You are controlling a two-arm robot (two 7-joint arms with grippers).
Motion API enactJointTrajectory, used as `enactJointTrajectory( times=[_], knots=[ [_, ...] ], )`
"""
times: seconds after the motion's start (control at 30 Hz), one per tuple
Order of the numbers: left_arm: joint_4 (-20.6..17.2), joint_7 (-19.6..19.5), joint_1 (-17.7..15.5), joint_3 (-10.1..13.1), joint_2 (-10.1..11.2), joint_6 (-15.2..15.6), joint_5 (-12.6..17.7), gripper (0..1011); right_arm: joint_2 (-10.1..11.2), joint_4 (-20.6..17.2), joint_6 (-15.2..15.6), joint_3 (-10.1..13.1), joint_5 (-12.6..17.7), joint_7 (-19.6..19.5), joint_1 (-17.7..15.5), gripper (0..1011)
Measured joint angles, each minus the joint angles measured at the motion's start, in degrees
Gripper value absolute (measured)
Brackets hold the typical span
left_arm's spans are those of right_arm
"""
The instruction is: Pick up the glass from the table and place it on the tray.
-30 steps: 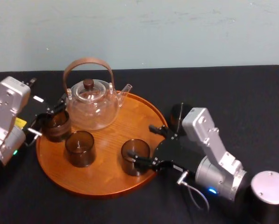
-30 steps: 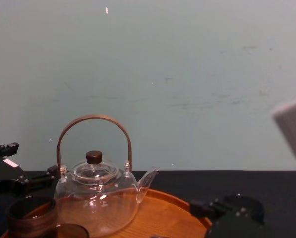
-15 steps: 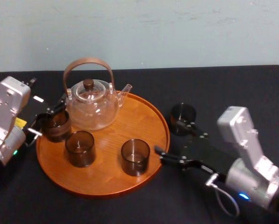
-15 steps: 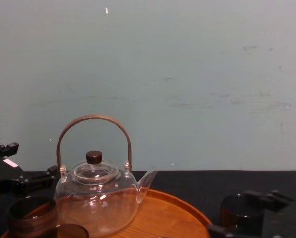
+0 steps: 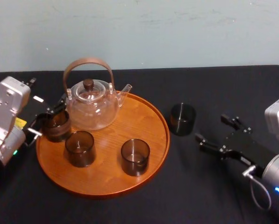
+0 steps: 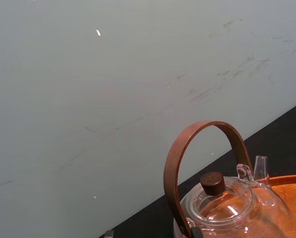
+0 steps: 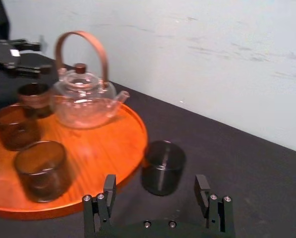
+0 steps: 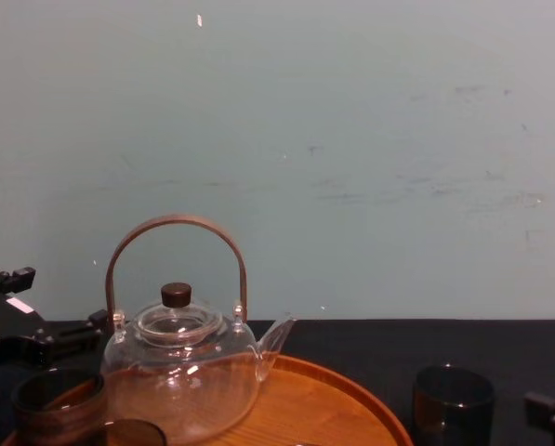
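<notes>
A dark smoky glass stands upright on the black table, just right of the round wooden tray. My right gripper is open and holds nothing, low over the cloth to the right of that glass. In the right wrist view the glass sits ahead of the gripper, clear of both fingers. Three similar glasses stand on the tray, at front right, front left and the left rim. My left gripper hovers at the left-rim glass with fingers spread.
A clear glass teapot with a brown hoop handle stands at the back of the tray. A pale wall runs behind the table. Bare black cloth lies in front of and to the right of the tray.
My right gripper has drawn back from the front-right glass on the tray, moving right past the glass on the table. The left arm and all glasses stay put.
</notes>
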Motion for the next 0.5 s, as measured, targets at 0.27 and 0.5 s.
enactJointTrajectory(
  times=[0.27,0.5],
  knots=[
    [0.0,0.0,0.0,0.0,0.0,0.0,0.0,1001,-1.8,7.0,1.5,-0.1,0.2,0.1,5.5,1002],
    [0.0,0.0,0.0,0.0,0.0,0.0,0.0,1001,-3.1,12.5,2.4,-1.9,-0.7,1.0,10.4,1002]
  ],
)
